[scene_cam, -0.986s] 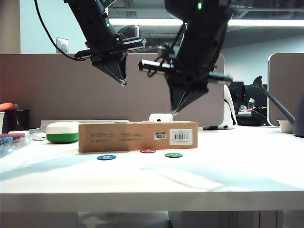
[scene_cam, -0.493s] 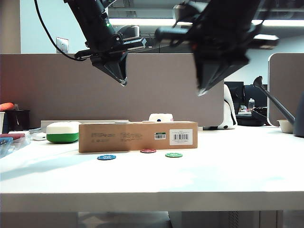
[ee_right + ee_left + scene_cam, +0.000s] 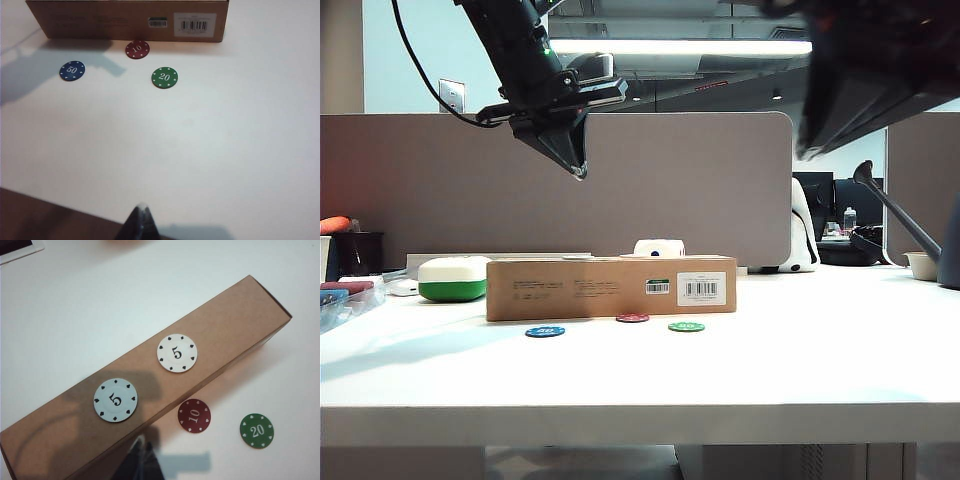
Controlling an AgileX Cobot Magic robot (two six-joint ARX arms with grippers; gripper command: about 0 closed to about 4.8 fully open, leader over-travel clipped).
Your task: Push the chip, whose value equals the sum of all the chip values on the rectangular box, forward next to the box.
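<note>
Two white 5 chips [image 3: 177, 353] sit on the rectangular box [image 3: 610, 287], so ten is the answer, and the chip [image 3: 137, 49] marked 10 lies just beside the box's front wall, looking all but placed. Left gripper [image 3: 578, 168] hangs high above the box, fingers pressed together; right gripper [image 3: 141, 220] is high over the near table, tips together too. Only a small nudge, if any, seems left. Green chip [image 3: 164, 77] and blue chip [image 3: 72, 70] flank it, neither blocking
</note>
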